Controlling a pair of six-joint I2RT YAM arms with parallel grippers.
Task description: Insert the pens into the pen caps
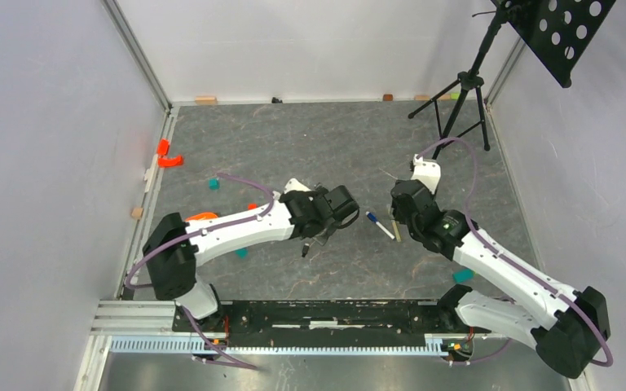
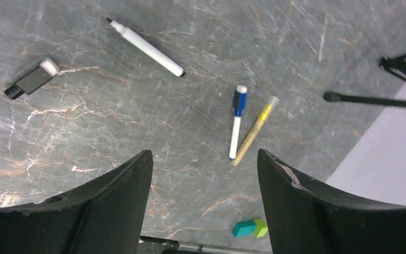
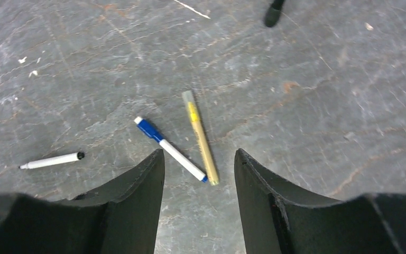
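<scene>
A white pen with a blue cap (image 1: 381, 226) (image 2: 237, 124) (image 3: 170, 149) lies mid-table beside a yellow-olive pen (image 1: 396, 231) (image 2: 254, 129) (image 3: 201, 138), their near ends almost touching. Another white pen (image 2: 147, 47) (image 3: 52, 160), with a dark tip and no cap on it, lies to their left. Past it lies a short black cap-like piece with a white end (image 2: 29, 80). My left gripper (image 1: 334, 213) (image 2: 205, 153) is open above the floor, left of the pens, holding nothing. My right gripper (image 1: 407, 220) (image 3: 200, 152) is open just short of the two pens' near ends, empty.
A black tripod stand (image 1: 456, 98) is at the back right, with a leg (image 2: 375, 99) and a foot (image 3: 273, 13) showing in the wrist views. A teal-and-green block (image 1: 463, 275) (image 2: 249, 227) sits near the right arm. Red pieces (image 1: 167, 156) and a teal cube (image 1: 213, 184) lie left.
</scene>
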